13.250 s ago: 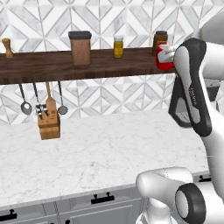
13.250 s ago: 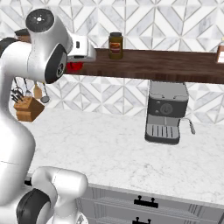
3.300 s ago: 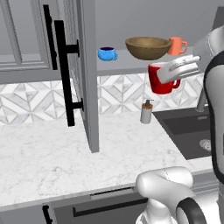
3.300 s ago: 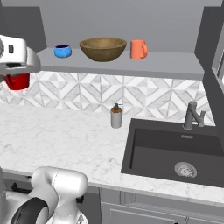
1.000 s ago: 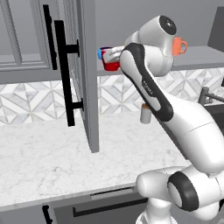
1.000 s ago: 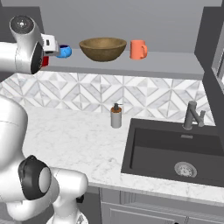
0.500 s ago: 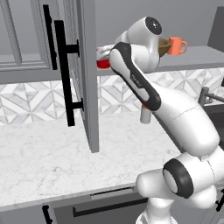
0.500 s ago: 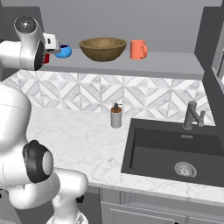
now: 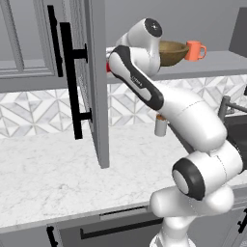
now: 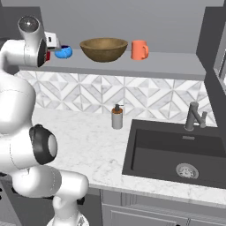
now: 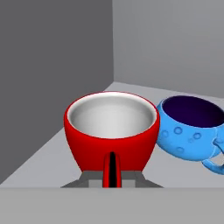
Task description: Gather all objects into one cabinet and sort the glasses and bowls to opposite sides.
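Left base view: arm reached past open cabinet door (image 9: 94,82) edge, wooden bowl (image 9: 172,52) and orange mug (image 9: 194,50) clear to the right, right base view: blue mug (image 10: 63,52) crowded near shelf's left end, hand view: gripper (image 11: 111,176) pinched on red mug (image 11: 111,129) handle, mug touching blue one near corner wall, carried deeper in than half a second earlier.

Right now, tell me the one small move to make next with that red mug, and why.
Probably keep hold and carry it further left, deeper into the corner: the red mug sits upright at shelf level near the cabinet's corner, close beside the blue mug, on the side away from the bowl.
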